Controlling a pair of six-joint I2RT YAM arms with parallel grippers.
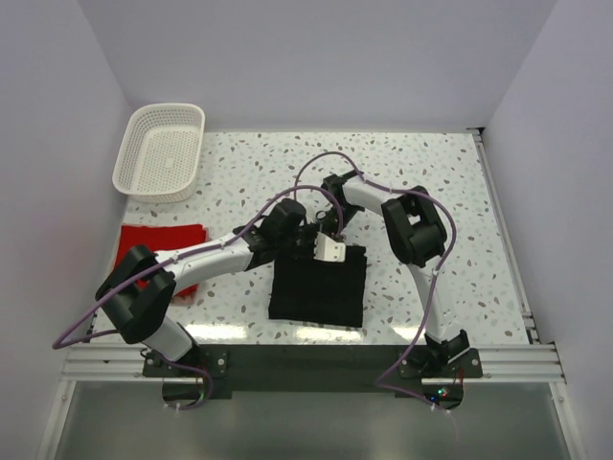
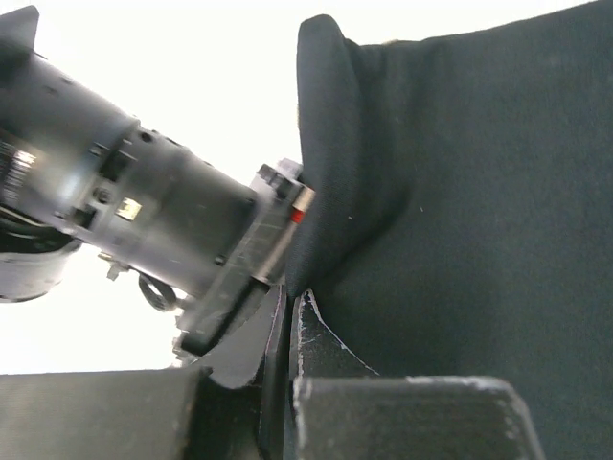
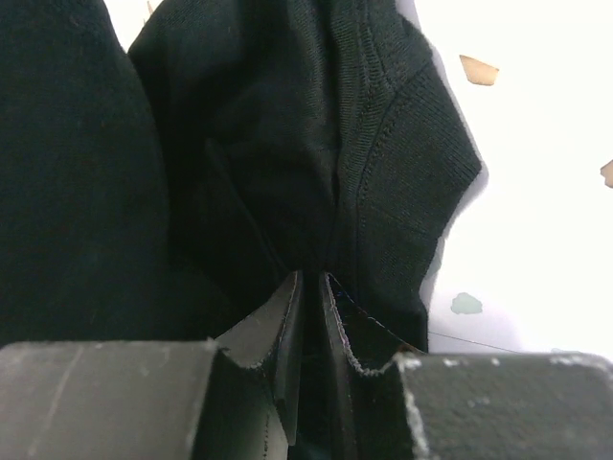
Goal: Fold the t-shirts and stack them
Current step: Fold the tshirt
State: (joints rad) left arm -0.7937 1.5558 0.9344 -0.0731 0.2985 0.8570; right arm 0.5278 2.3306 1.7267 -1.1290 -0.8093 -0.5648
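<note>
- Lying near the front edge of the speckled table (image 1: 431,172), the black t-shirt (image 1: 318,287) is folded into a rectangle.
- The red t-shirt (image 1: 163,240) lies at the left, in front of the white basket (image 1: 158,153).
- The right gripper (image 3: 311,283) is slightly open on the black cloth.
- The left gripper (image 2: 290,305) is closed, and it seems to pinch a fold of this cloth.

I count two t-shirts: one black t-shirt (image 1: 318,287) near the middle, one red t-shirt (image 1: 158,244) over on the left. One white basket (image 1: 161,151) sits at the far left corner. Two robot arms, the left arm (image 1: 206,257) and the right arm (image 1: 414,230), reach in from the near edge of one speckled table (image 1: 431,172).
</note>
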